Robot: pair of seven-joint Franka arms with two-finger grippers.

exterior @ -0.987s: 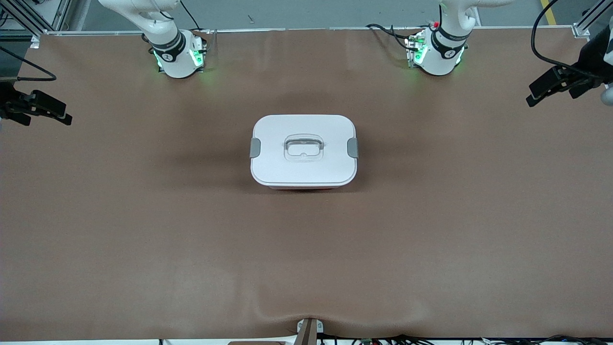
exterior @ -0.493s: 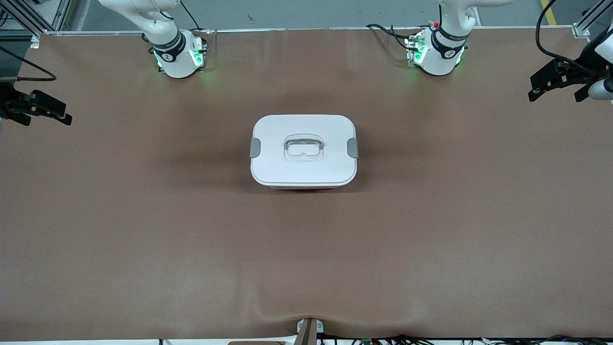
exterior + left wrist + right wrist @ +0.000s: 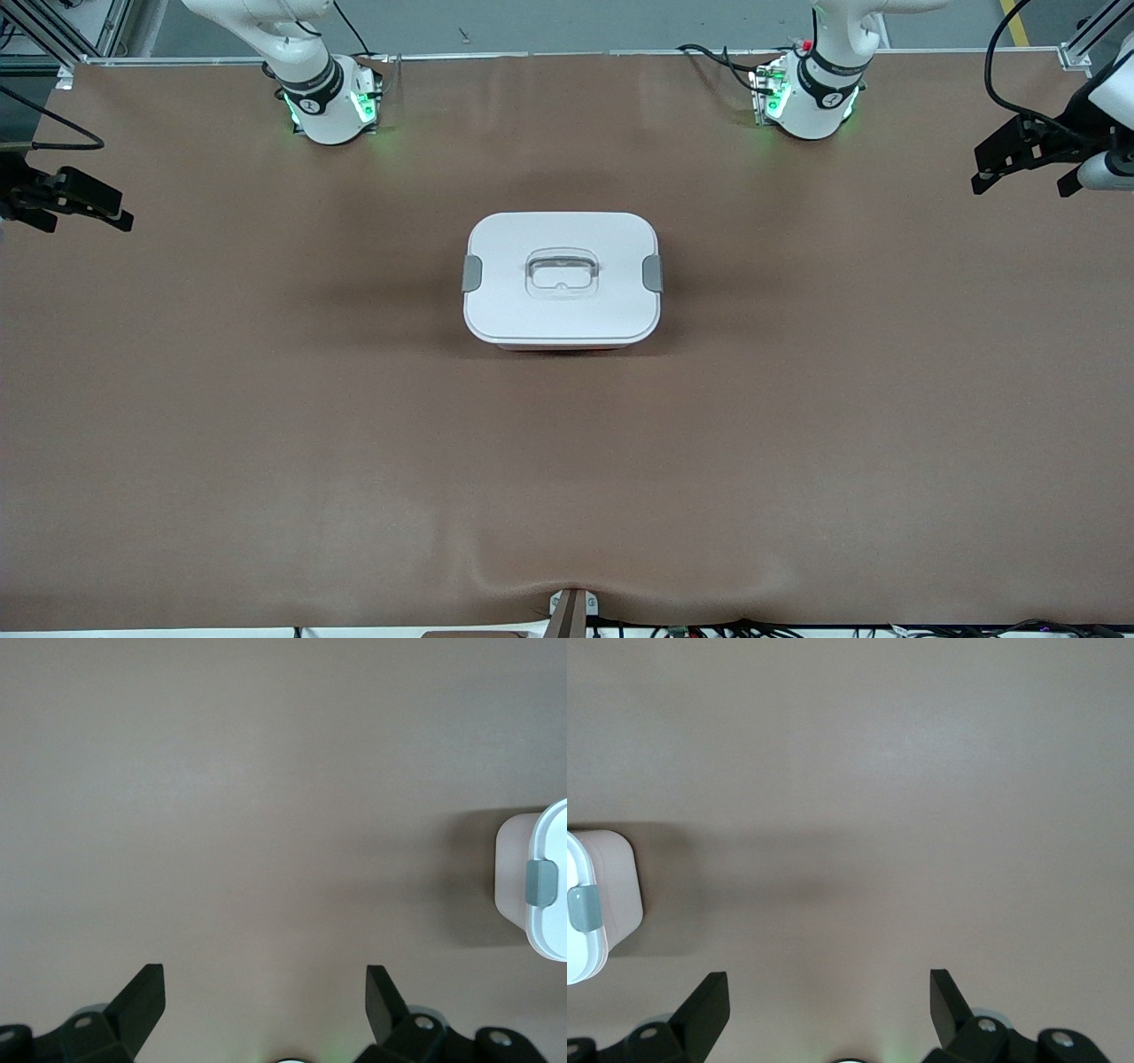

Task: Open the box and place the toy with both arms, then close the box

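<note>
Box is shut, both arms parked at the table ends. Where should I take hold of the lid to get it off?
The lid lies flat on the box, held by two grey clips, one facing each arm's end. Probably release those from the sides first, then come straight down onto the clear recessed handle. The left end effector and the right end effector are both open.

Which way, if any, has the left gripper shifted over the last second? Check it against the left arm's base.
None. The left gripper has stayed in about the same place in the front view relative to the left arm's base, over the table's left-arm end.
</note>
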